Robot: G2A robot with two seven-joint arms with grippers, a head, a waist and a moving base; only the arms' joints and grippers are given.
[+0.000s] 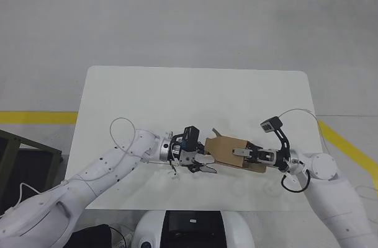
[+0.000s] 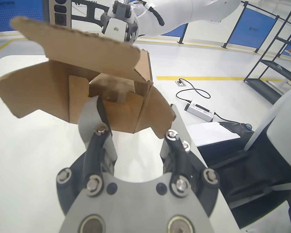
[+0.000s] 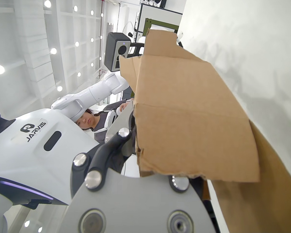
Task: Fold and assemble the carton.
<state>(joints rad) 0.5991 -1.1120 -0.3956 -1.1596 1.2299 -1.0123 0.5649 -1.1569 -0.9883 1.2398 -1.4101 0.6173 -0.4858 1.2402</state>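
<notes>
While the right gripper (image 1: 243, 151) has its jaws closed on a wall of the cardboard carton (image 1: 229, 149), keeping it raised over the middle of the desk (image 1: 195, 93), the left gripper (image 2: 133, 105) sits at the carton's open end. Its jaws are spread wide and grip nothing, with a lower flap lying between them. From where I stand, the body looks squared up, but the end flaps splay outward, unfolded. I'd judge the job about midway: flaps to tuck, ends to close.
</notes>
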